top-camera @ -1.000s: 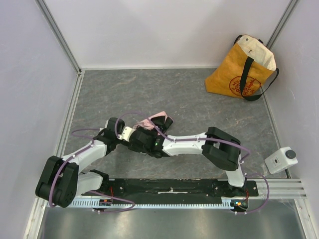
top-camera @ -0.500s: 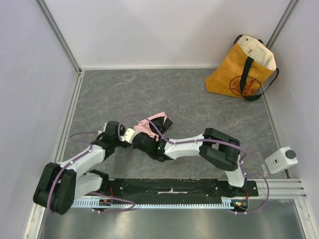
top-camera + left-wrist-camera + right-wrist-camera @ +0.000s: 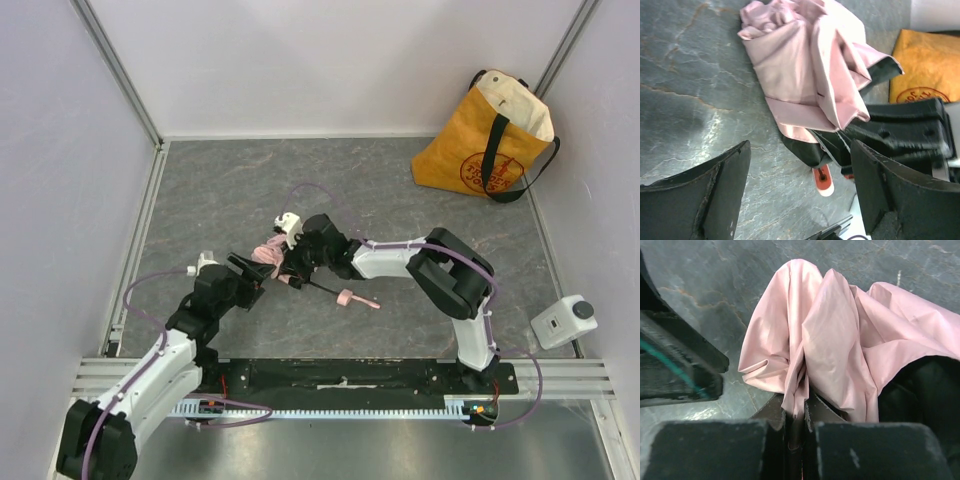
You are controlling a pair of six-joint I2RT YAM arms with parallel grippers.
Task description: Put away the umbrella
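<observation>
The umbrella (image 3: 268,247) lies mid-floor as a crumpled pale pink bundle. Its thin black shaft runs right to a small pink handle (image 3: 345,297). My right gripper (image 3: 290,265) is shut on a fold of the pink fabric (image 3: 830,335), which is pinched between its jaws (image 3: 796,412). My left gripper (image 3: 250,275) stands open just left of the bundle and holds nothing. In the left wrist view the umbrella (image 3: 805,65) sits beyond my wide-apart fingers (image 3: 715,195), with the left gripper (image 3: 800,150) clear of it and the handle's end (image 3: 823,181) between them.
A yellow tote bag (image 3: 487,135) with black straps stands open in the back right corner. A small white device (image 3: 563,321) sits at the right edge. Walls close off the left, back and right, and a metal rail (image 3: 560,378) runs along the near edge.
My left gripper has opened and risen a little. My right gripper has shut on the pink fabric and turned, and the shaft and handle now lie exposed.
</observation>
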